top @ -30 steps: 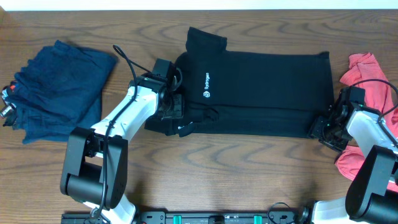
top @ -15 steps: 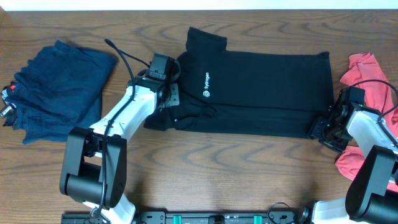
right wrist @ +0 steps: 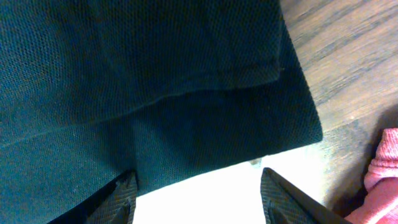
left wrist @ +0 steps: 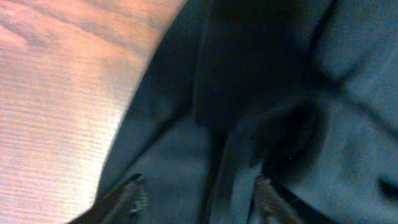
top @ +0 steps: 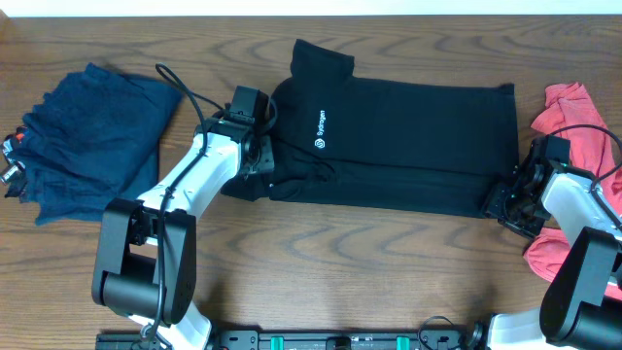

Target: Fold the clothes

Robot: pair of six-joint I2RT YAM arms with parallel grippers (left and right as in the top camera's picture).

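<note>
A black shirt [top: 418, 136] with a small white logo lies spread across the middle of the table. My left gripper [top: 260, 160] rests on the shirt's left edge. In the left wrist view its fingers [left wrist: 199, 199] are apart over dark folds of the shirt [left wrist: 261, 74]; it is open. My right gripper [top: 501, 202] is at the shirt's near right corner. In the right wrist view its fingers [right wrist: 199, 199] are spread wide just off the hem of the shirt [right wrist: 155, 74], open and empty.
A pile of dark blue clothes [top: 92, 136] lies at the left of the table. A pink garment [top: 573, 117] lies at the right edge beside my right arm and also shows in the right wrist view [right wrist: 385, 162]. Bare wood [top: 340, 262] runs along the front.
My left gripper has moved away from me and slightly left along the shirt's left edge. The bunched cloth with a white tag there still shows. The right arm has not moved.
</note>
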